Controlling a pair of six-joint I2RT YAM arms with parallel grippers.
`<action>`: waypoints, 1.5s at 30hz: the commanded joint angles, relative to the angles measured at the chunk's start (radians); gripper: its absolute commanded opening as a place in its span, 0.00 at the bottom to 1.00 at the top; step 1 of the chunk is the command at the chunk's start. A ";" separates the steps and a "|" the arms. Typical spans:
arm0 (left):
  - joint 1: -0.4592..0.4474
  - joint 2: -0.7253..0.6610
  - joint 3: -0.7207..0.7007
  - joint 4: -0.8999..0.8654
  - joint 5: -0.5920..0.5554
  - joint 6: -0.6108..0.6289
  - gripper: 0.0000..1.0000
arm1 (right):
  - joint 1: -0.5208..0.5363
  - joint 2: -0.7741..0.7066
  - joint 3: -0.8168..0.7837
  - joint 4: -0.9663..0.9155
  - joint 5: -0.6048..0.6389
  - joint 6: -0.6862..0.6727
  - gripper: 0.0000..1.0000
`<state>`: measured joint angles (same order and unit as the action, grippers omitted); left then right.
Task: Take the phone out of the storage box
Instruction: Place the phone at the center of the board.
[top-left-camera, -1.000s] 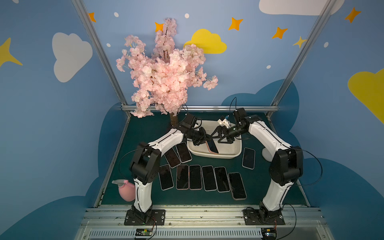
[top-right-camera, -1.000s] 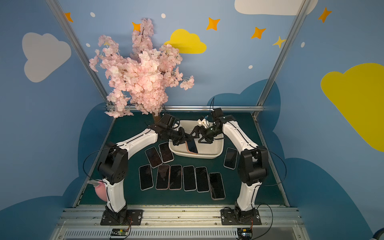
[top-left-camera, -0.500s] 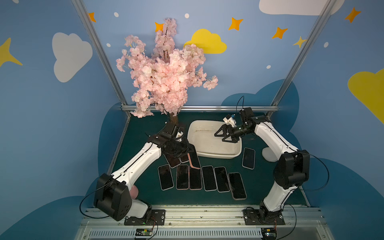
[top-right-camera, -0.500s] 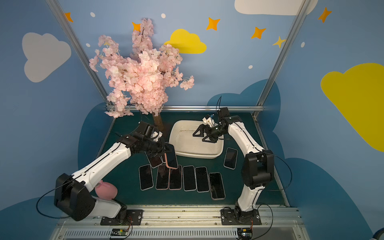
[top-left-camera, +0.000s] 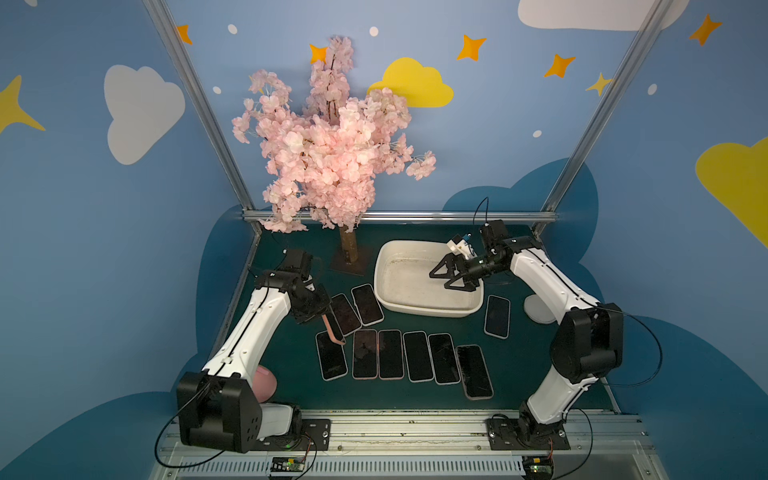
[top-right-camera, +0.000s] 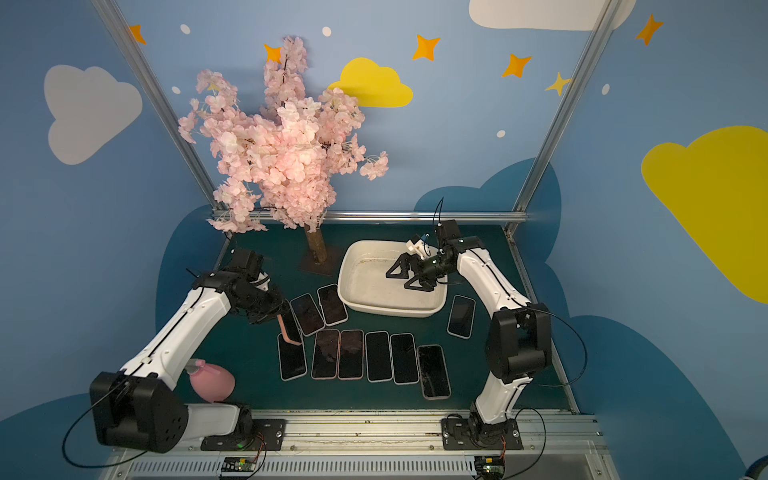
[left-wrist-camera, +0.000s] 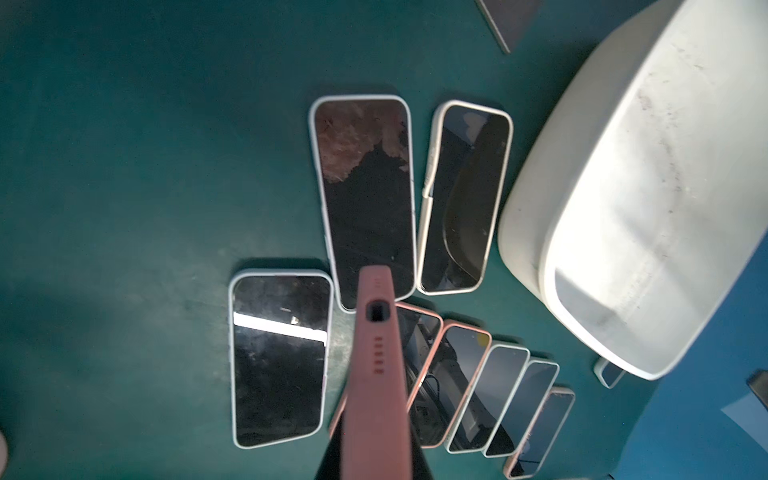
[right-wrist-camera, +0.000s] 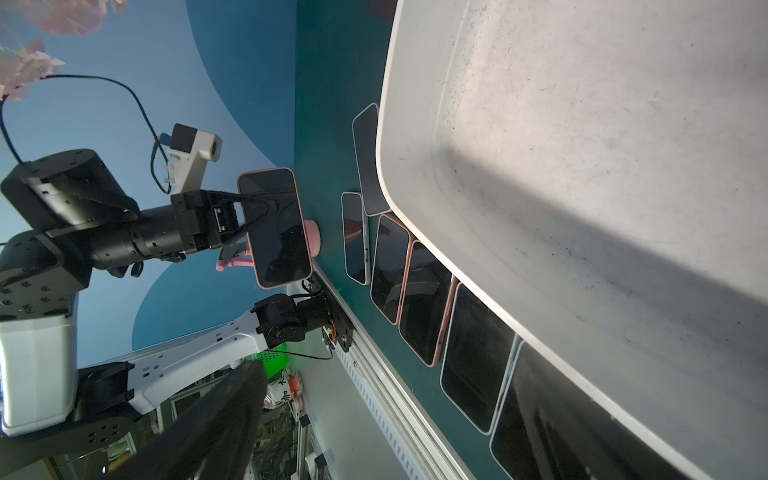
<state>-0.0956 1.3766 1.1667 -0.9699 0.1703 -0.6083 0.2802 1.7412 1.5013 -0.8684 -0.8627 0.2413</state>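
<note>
The storage box (top-left-camera: 428, 312) (top-right-camera: 395, 311) (left-wrist-camera: 523, 232) (right-wrist-camera: 399, 166) is a cream-white tub at the back of the green mat, and nothing shows on its speckled floor. My left gripper (top-left-camera: 322, 316) (top-right-camera: 277, 318) (right-wrist-camera: 266, 212) is shut on a pink-cased phone (top-left-camera: 333, 330) (top-right-camera: 289, 330) (left-wrist-camera: 376, 374) (right-wrist-camera: 276, 226). The phone hangs on edge, clear of the box, above the left end of the phones lying on the mat. My right gripper (top-left-camera: 439, 281) (top-right-camera: 397, 281) stands open over the box's right half with nothing between its fingers.
Several phones (top-left-camera: 390, 353) lie face up in a row before the box, two more (top-left-camera: 357, 307) lie at its left and one (top-left-camera: 497, 316) at its right. A pink blossom tree (top-left-camera: 332, 145) stands back left. A pink spray bottle (top-left-camera: 264, 384) sits by the left arm's base.
My left gripper has carried the pink-cased phone out of the box, leftward and toward the front, to above the row's left end. The right gripper stayed open and drew back slightly.
</note>
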 joint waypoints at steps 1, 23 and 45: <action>0.029 0.058 0.071 -0.042 -0.076 0.078 0.13 | 0.001 -0.050 -0.025 0.008 -0.016 0.002 0.99; 0.176 0.395 0.204 0.112 -0.094 0.124 0.13 | 0.001 -0.104 -0.103 -0.034 -0.004 -0.012 0.99; 0.183 0.584 0.154 0.394 0.057 0.112 0.11 | 0.002 -0.174 -0.097 -0.144 0.077 -0.014 0.99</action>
<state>0.0917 1.9354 1.3632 -0.6899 0.1886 -0.4946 0.2806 1.6009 1.4036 -0.9802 -0.8021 0.2287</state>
